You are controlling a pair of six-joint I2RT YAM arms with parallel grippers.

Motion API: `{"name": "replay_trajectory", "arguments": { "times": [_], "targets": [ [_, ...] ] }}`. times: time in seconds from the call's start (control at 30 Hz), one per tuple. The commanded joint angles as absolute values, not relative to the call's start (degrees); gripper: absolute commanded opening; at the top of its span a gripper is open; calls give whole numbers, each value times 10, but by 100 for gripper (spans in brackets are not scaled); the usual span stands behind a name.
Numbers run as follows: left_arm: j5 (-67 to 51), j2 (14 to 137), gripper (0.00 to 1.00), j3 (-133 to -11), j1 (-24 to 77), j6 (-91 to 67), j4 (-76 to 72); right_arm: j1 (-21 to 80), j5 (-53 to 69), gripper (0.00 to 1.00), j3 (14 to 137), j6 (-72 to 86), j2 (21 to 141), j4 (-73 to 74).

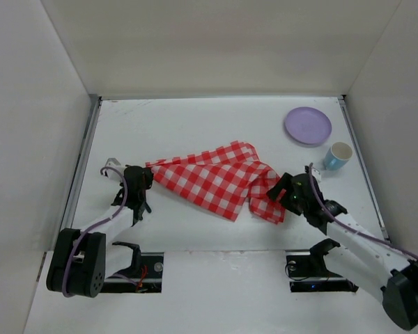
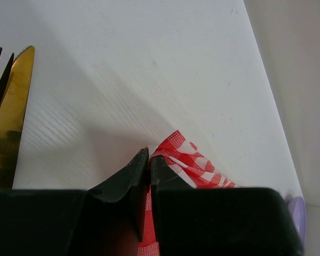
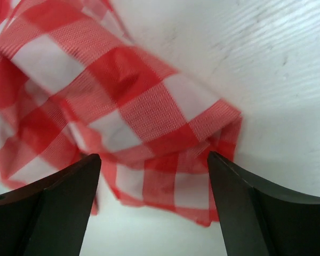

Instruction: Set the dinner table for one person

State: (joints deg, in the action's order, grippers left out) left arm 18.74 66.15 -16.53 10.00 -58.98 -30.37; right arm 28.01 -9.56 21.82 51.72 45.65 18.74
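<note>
The dinner table [image 1: 195, 129] is matte white; left tool [image 2: 149, 160] pinches checked cloth [image 1: 209, 177], right tool [image 3: 153, 166] spread wide.

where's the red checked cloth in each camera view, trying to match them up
Top external: cloth lies mid-table, between the two arms.
Left wrist: cloth low centre, a corner pinched in the left gripper.
Right wrist: cloth fills left and middle, under the open right gripper.
Shared landmark: the white table shows in all three; the purple plate in the first two.
</note>
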Motion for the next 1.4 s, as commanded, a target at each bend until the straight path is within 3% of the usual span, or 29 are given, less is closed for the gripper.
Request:
{"name": "replay_trajectory", "arguments": {
  "times": [0.0,0.1,0.27,0.67,0.77,0.87,0.93,0.97,1.07,1.2,1.27,1.3,1.37],
  "targets": [
    [178,632,4,-155,95,-590,-293,272,-32,85,283,478,522,112],
    [177,616,4,-144,87,-582,-286,375,-56,78,331,461,569,96],
    [163,603,4,-136,78,-579,-278,482,-92,82,351,466,628,67],
    [161,605,4,-143,87,-577,-279,407,-88,84,421,424,714,95],
    [166,630,3,-155,96,-593,-297,392,-53,77,431,423,770,32],
    [170,656,2,-173,112,-608,-322,367,-24,41,480,412,813,-10],
    [173,662,0,-191,116,-613,-330,347,-27,25,538,397,834,-11],
    [176,662,0,-204,115,-613,-331,337,-20,23,583,389,850,0],
    [183,641,0,-255,98,-618,-324,312,17,20,812,326,931,98],
    [185,576,0,-330,82,-621,-288,305,24,20,1268,244,1079,375],
    [193,538,0,-344,85,-611,-266,305,21,22,1422,213,1128,501],
    [199,519,0,-342,90,-600,-256,305,20,23,1437,199,1132,544],
    [213,488,0,-322,106,-588,-240,308,4,23,1323,189,1092,536]
  ]
}}
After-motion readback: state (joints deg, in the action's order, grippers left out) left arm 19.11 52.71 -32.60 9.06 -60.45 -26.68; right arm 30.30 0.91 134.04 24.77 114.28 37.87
